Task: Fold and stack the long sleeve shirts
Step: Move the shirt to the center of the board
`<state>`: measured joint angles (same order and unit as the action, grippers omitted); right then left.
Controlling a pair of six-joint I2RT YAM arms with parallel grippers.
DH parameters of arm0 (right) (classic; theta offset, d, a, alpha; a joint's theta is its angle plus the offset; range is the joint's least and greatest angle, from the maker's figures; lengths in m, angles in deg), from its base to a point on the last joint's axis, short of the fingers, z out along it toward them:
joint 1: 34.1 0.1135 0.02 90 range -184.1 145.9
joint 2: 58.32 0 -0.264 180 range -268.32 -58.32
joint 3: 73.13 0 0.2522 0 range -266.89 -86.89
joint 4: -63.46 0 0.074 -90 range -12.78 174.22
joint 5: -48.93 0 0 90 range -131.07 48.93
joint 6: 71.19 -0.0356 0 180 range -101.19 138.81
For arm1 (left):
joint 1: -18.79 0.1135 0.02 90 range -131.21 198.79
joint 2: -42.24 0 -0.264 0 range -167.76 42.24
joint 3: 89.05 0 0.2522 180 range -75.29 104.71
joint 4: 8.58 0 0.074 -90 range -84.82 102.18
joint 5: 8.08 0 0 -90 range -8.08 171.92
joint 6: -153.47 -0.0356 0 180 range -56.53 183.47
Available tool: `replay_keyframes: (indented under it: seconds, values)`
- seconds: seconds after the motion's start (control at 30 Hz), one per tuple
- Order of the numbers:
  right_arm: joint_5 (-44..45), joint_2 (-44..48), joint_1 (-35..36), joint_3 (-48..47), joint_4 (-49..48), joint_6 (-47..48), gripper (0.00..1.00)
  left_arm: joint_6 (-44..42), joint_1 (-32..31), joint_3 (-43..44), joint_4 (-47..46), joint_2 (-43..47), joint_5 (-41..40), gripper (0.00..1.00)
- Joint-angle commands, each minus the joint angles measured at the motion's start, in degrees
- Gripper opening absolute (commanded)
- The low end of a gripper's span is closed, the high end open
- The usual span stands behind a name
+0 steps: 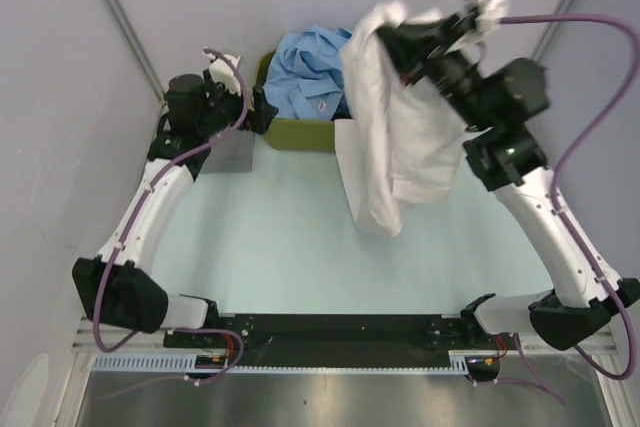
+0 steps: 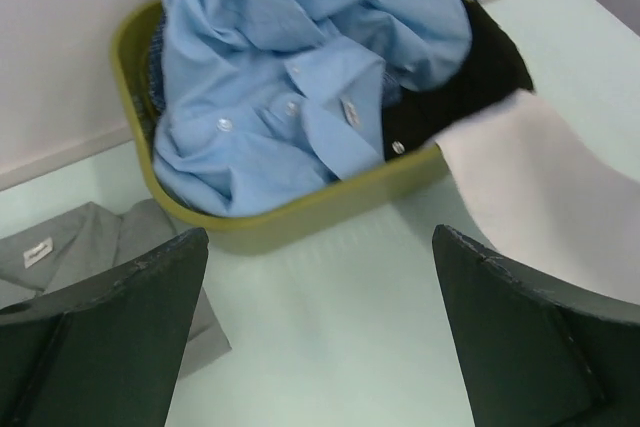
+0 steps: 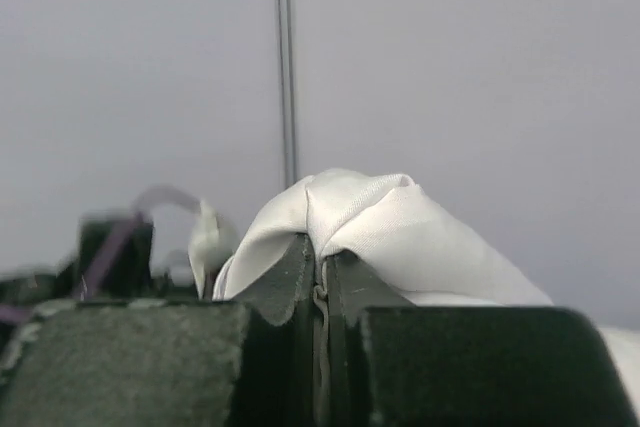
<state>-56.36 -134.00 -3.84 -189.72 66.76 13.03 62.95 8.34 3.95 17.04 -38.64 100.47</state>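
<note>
My right pincer, clamped tight on a bunched edge of the white shirt hanging at the right edge of the olive-green tub, should lay it flat in front of the tub; my left pincer, near the tub, is spread wide and empty.

Walls: plain lilac-grey panels. A thin metal seam runs vertically up the wall directly behind and above the right gripper. Table: pale green matte top, well below that gripper. Lighting: even, diffuse, with soft shadows.
</note>
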Motion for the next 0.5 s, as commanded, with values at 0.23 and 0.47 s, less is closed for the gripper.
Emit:
replay_keyframes:
  seconds: [0.23, 0.47]
  values:
    - [-4.8, 26.4, -19.1, 52.2, 31.2, 15.2, 0.93, -20.6, -0.3, -20.2, 9.4, 16.5, 13.4, 0.99]
    - [-7.5, 3.2, -15.5, 46.8, 17.8, 1.9, 1.0, -13.0, -0.7, -22.9, 8.8, 14.1, 12.8, 0.99]
